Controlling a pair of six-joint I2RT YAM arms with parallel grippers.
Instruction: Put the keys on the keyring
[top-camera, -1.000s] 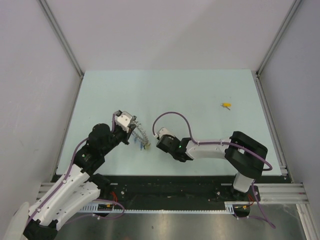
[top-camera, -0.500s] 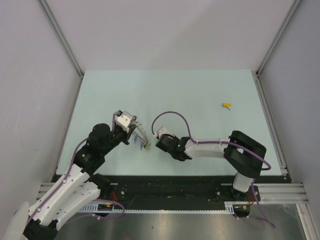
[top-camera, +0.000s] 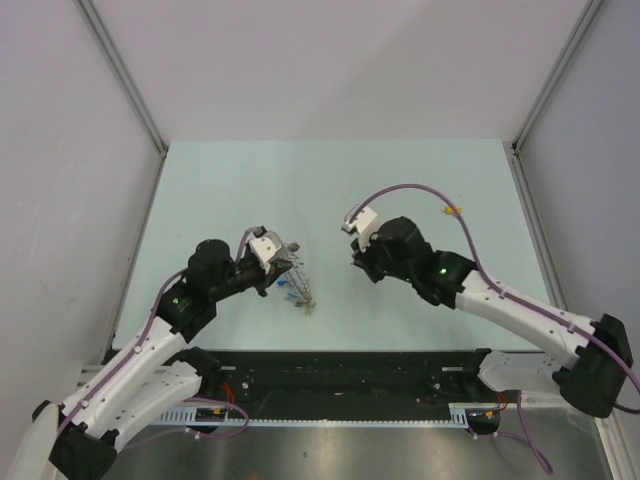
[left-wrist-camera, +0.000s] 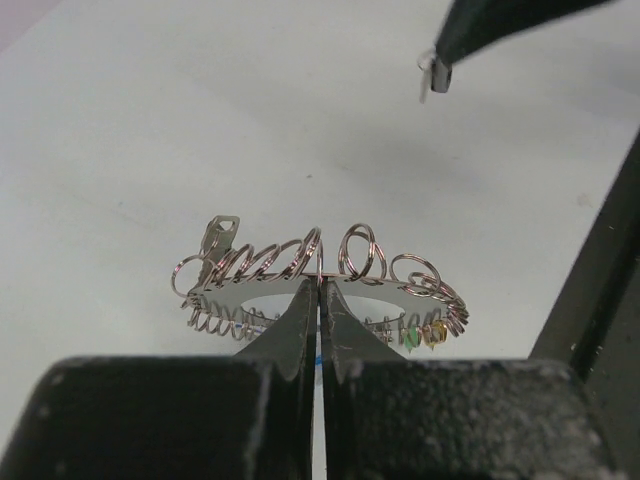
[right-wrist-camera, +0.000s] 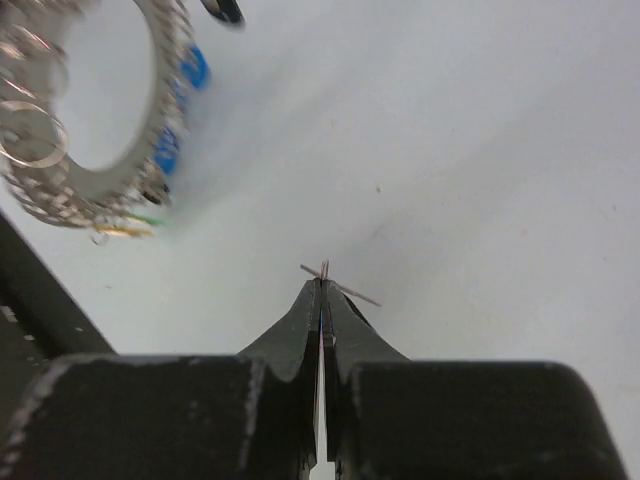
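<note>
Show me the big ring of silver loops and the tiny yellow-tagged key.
big silver ring strung with loops (left-wrist-camera: 245, 297), left wrist view, flat band's left part.
tiny yellow-tagged key (top-camera: 455, 210), top external view, yellow tag.

Open pale-green table surface (top-camera: 330, 180) separates the large silver ring crowded with keys and coloured tags (top-camera: 298, 283), pinched in the left gripper (left-wrist-camera: 320, 288), from the right gripper (right-wrist-camera: 321, 290), which is closed on a small silver key (left-wrist-camera: 432, 76). A looping purple cable (top-camera: 405, 187) crosses above the small yellow-tagged key (top-camera: 455, 210). Grey side walls (top-camera: 60, 200) bound the table.
</note>
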